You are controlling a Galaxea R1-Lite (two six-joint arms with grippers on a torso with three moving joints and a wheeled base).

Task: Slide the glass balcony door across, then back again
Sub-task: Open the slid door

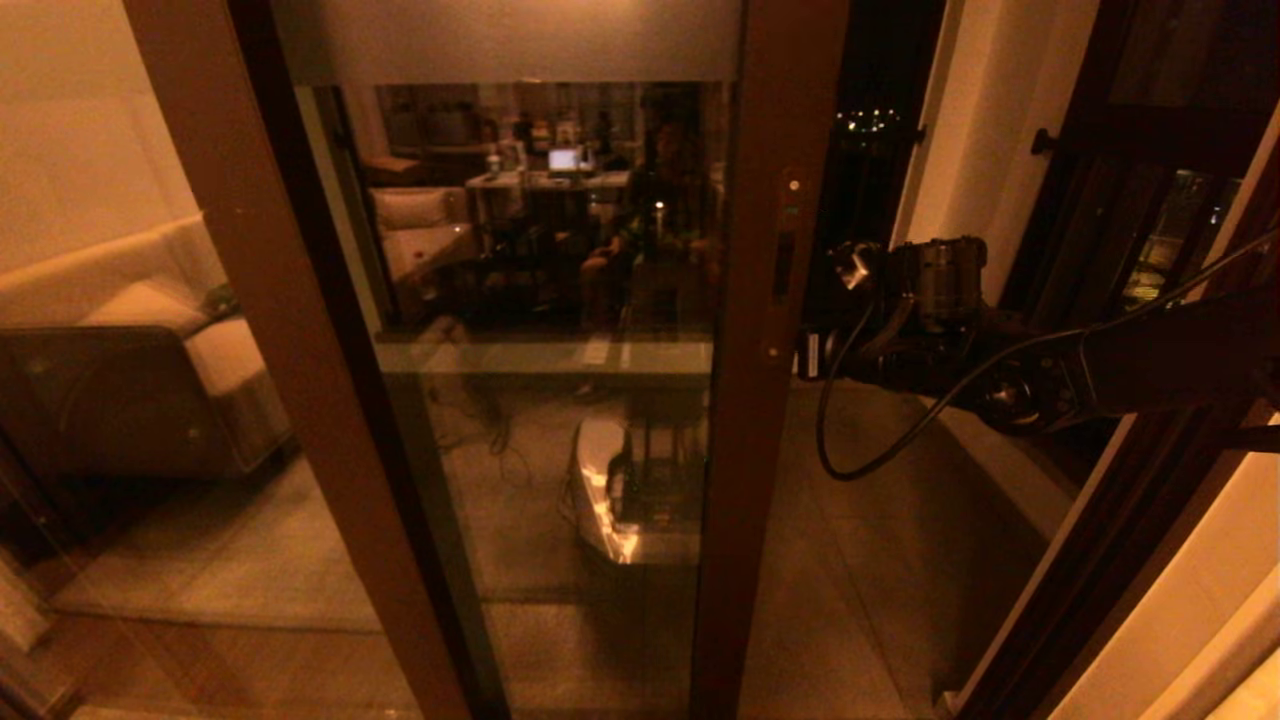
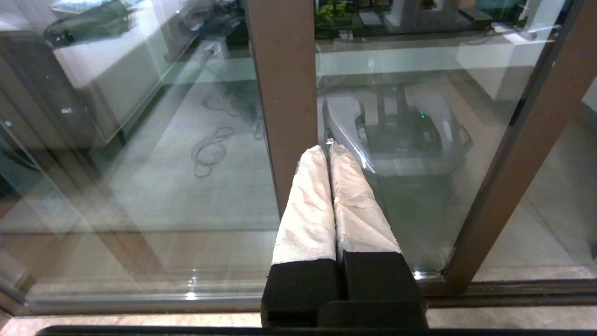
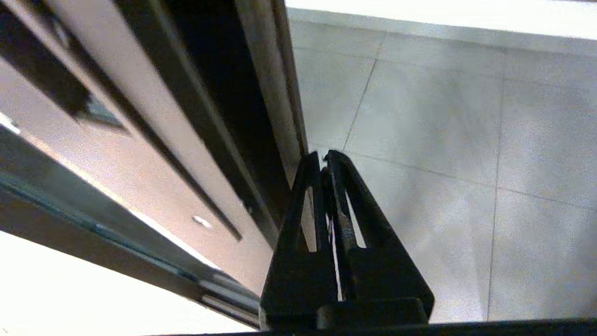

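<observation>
head view: the glass balcony door [image 1: 560, 400] stands upright, long axis floor to ceiling, with the right gripper [image 1: 805, 352] at its free edge. left wrist view: the left gripper [image 2: 328, 148], fingers clenched on nothing, hangs low before the glass. right wrist view: the fingers are clenched empty beside the door's edge; i judge they could slip off when pushing.

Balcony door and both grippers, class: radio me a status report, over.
Right gripper shut, tips at the door's edge. Left gripper shut, low before the glass. Glass balcony door partly open. Nothing seen blocking it.
</observation>
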